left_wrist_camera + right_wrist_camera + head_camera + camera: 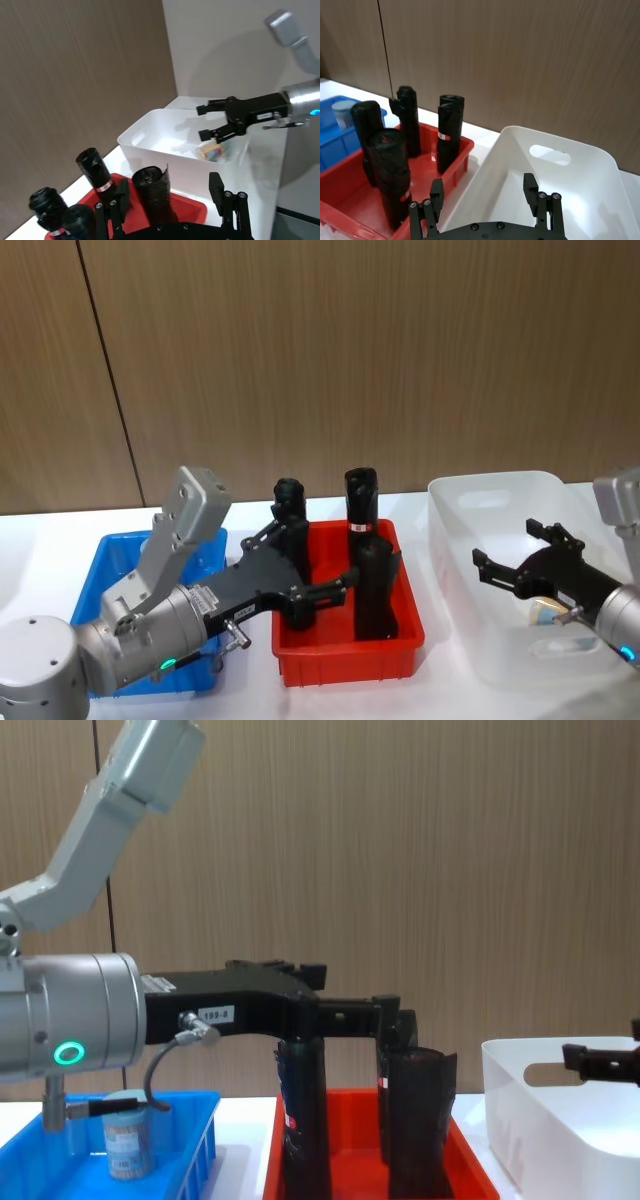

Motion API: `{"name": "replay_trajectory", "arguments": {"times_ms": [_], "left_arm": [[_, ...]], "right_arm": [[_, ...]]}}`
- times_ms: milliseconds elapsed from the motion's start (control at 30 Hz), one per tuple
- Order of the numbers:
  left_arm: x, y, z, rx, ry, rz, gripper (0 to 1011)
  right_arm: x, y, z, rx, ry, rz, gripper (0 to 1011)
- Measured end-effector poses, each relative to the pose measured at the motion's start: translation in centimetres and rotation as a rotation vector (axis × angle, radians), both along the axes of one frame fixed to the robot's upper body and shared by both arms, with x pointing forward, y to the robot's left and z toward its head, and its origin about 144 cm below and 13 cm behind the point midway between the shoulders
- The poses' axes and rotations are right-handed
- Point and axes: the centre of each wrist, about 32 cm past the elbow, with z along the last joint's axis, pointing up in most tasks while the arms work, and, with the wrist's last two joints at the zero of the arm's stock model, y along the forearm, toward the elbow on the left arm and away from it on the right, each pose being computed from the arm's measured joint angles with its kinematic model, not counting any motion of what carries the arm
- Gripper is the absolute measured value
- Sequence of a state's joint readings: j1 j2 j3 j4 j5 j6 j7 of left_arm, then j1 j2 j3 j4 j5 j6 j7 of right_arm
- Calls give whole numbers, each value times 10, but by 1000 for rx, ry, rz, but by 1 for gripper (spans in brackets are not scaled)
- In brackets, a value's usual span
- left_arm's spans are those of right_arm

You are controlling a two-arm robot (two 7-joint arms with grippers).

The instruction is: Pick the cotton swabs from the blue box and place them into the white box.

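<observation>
2 jars of cotton swabs: 1 is seen in each outer box.
Blue-box jar (128, 1145): stood upright on the floor of the blue box (192, 1130), pale lid uppermost, beneath the grey wrist housing of the left arm.
White-box jar (545, 610): rested on the floor of the white box (480, 488), close under the right pincer; its exact tilt cannot be told.
Left pincer (312, 560): held over the red bin (340, 660) at the height of the cylinder tops; the fingers are spread wide and nothing is gripped.
Right pincer (505, 543): held over the interior of the white box, above its floor; the fingers are spread and nothing is gripped.
4 black wrapped cylinders (361, 502): stood upright in the red bin, 2 at the back and 2 nearer the robot; contact with the left fingers cannot be told.
Layout: 3 containers are set in a row on the white tabletop (450, 695), blue at the robot's left, red in the middle, white at the right; red and white are parted by a narrow strip of tabletop.
Backdrop: wood-grain wall panels are seen behind the tabletop.
</observation>
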State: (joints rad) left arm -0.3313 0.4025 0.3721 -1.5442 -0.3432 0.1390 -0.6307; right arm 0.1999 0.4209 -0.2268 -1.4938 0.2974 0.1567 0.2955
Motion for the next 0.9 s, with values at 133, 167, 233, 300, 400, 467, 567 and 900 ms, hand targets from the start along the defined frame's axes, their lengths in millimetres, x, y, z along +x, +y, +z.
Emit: {"name": "replay_trajectory", "arguments": {"times_ms": [133,167,233,300,400,467,567,900], "left_arm": [[-3,-4,-2,5,-20,49,1004],[-4,-5,-3,5,-22,55,1004],[-5,-7,-4,7,-31,80,1004],[-7,-9,-6,8,-40,104,1004],[-9,-11,-7,9,-50,127,1004],[-11,-13,-8,10,-60,152,1004],[-13,-15,-10,10,-74,183,1004],[-20,-24,-15,9,-117,284,1004]], "right_arm": [[-12,13,-1,24,-38,-15,1001],[-12,13,-1,24,-38,-15,1002],[-19,19,-1,37,-58,-25,1002],[-25,25,-1,52,-76,-35,1002],[-34,33,0,73,-100,-48,1002],[-39,36,0,84,-111,-57,1002],[-47,43,1,104,-134,-73,1002],[-64,55,4,146,-176,-106,1002]]}}
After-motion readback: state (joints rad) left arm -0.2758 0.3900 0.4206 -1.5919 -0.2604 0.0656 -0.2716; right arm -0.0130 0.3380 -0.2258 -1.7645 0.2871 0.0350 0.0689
